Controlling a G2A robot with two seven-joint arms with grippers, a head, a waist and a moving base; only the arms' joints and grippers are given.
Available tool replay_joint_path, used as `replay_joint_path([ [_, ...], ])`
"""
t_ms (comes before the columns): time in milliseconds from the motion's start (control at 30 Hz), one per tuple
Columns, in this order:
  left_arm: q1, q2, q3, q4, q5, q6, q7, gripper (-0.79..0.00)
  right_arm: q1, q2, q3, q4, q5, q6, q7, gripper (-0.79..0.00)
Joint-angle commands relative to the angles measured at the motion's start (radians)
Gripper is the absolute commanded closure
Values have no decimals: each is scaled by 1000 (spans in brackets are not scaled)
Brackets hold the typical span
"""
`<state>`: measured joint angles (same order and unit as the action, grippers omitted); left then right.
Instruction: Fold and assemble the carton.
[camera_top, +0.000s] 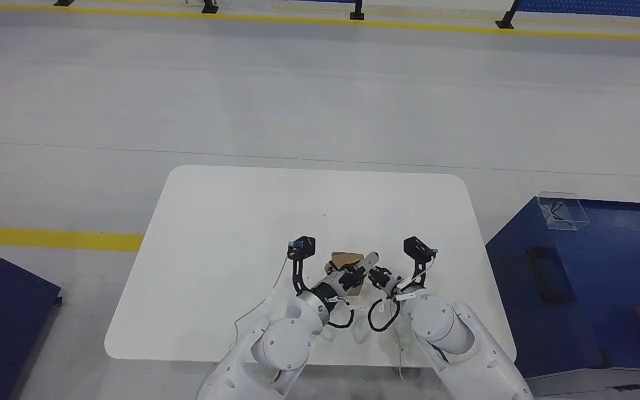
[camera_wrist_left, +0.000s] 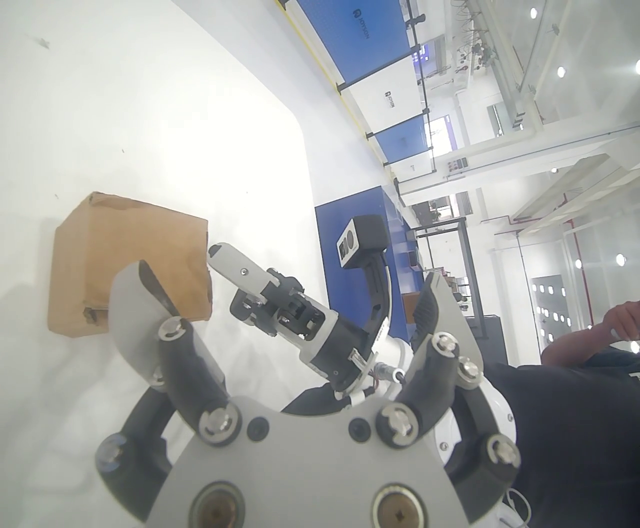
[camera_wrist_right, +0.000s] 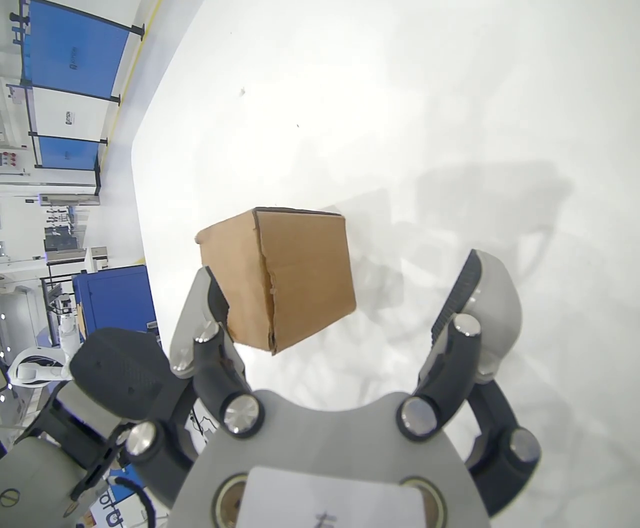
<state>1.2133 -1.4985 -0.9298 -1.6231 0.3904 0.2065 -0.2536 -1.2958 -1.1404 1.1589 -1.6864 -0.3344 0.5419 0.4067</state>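
Grey workshop floor (camera_top: 300, 90) takes up the upper half of the top view. Below it, a white round-cornered table (camera_top: 250, 250) fills the middle of the frame, and a blue cabinet (camera_top: 570, 290) stands at its right edge.

Both arms come in from the bottom centre of that view, their ends close together near the table's lower edge. The left gripper (camera_wrist_left: 286, 280) is spread wide and grips nothing. In its wrist view one finger (camera_wrist_left: 142, 305) overlaps the lower face of the carton (camera_wrist_left: 130, 265). The right gripper (camera_wrist_right: 340, 265) is just as wide and also empty, with its left-hand finger (camera_wrist_right: 207, 300) against the box's side.

The small brown carton sits between the two tools, low in the centre of the top view. It is already a closed cube, and a ragged seam (camera_wrist_right: 270, 290) runs down one corner.

As I judge it, the danger is that the box is loose. A one-sided push could slide or tip it, and pressure near the seam might spring it open. With the tools so close, a careless closing move could also knock them together.
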Motion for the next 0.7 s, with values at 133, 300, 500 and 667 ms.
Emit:
replay_joint_path([
  [133, -54, 24, -61, 11, 95, -184, -108, -785, -111, 10, 150, -73, 51, -18, -131, -785],
  [300, -147, 46, -116, 76, 149, -408, -267, -785, -171, 7, 226, -122, 118, 24, -185, -785],
  [500, -264, 61, -125, 194, 172, -651, -410, -785, -183, 4, 233, -134, 146, 44, -204, -785],
  [667, -318, 66, -127, 240, 176, -722, -438, -785, -183, 4, 233, -134, 146, 44, -204, -785],
])
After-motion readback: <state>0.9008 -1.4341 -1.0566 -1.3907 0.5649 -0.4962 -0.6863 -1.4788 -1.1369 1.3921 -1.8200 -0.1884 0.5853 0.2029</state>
